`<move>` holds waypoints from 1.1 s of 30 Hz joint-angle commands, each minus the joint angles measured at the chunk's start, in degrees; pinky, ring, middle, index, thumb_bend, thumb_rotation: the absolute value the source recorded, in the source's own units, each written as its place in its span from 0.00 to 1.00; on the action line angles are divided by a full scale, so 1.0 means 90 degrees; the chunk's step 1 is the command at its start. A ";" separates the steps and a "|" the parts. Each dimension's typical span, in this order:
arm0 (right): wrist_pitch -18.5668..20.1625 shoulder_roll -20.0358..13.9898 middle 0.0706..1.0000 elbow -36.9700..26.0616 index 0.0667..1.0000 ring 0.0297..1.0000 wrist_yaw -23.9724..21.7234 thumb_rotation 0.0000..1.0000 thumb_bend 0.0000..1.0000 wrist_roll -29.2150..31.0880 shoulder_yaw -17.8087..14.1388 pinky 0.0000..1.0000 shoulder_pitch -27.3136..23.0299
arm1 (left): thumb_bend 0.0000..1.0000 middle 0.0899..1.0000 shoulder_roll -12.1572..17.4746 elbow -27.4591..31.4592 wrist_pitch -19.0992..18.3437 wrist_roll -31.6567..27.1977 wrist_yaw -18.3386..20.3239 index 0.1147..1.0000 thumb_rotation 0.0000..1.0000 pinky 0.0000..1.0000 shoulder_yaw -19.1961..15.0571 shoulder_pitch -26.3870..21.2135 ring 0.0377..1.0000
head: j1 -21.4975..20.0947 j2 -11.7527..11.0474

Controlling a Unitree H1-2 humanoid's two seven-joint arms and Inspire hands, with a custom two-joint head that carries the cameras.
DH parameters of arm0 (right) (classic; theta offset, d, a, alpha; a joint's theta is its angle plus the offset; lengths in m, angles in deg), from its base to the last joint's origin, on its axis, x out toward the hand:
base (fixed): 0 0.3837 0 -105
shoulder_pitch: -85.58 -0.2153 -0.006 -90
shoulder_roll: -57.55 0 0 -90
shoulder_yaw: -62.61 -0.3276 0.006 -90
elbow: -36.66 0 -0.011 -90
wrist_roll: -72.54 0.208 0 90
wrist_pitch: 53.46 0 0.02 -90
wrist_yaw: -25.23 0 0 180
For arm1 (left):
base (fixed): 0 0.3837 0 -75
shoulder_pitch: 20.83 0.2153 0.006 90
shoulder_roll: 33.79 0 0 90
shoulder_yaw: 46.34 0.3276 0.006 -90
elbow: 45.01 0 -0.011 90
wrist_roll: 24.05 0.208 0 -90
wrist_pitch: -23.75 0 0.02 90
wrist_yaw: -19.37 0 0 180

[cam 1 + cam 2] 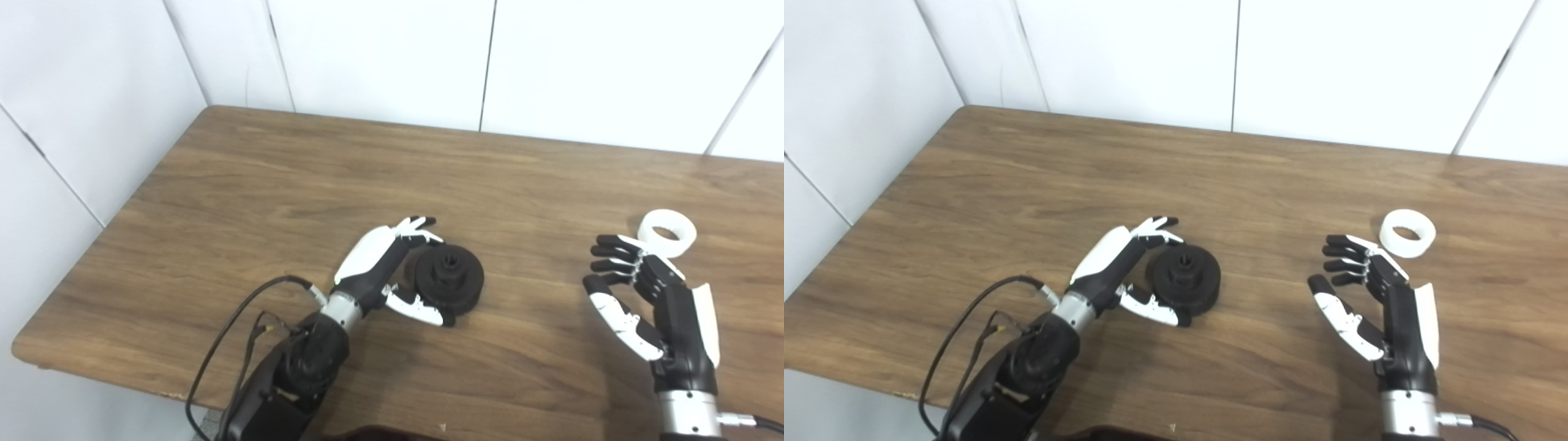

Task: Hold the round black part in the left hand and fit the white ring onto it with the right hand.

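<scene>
On table | left hand cupped loosely round black part, not gripping yet | right hand spread, holding nothing, beside white ring

Table bears black part, white ring

Brown wood-grain table with rounded corners, white panelled wall with dark seams behind
</scene>
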 commanded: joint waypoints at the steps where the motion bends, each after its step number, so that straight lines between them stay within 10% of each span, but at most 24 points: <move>1: -0.0019 0.0509 0.65 -0.0272 0.67 0.61 0.0075 0.42 0.52 -0.0114 0.0031 0.54 0.0033 | 0.91 0.96 -0.0051 0.0353 0.0154 0.0001 0.0049 0.55 0.29 0.97 0.0042 -0.0058 1.00 | -0.0017 0.0016; 24: 0.0328 0.0536 0.64 -0.0497 0.67 0.58 0.0170 0.39 0.50 -0.0168 0.0186 0.51 0.0012 | 0.93 0.96 -0.0372 0.0642 0.0382 0.0488 0.0266 0.54 0.24 1.00 0.0539 0.0452 1.00 | -0.0252 0.0160; 31: 0.0240 0.0653 0.63 -0.0417 0.66 0.58 0.0281 0.39 0.52 -0.0268 0.0285 0.51 0.0039 | 0.93 0.96 -0.0320 0.0636 0.0458 0.0450 0.0241 0.54 0.23 1.00 0.0428 0.0529 1.00 | -0.1110 0.0143; 33: 0.0305 0.0769 0.63 -0.0407 0.66 0.57 0.0376 0.40 0.53 -0.0418 0.0396 0.50 0.0033 | 0.92 0.96 -0.0232 0.0681 0.0491 0.0334 0.0312 0.54 0.23 1.00 0.0315 0.0556 1.00 | -0.1958 0.0087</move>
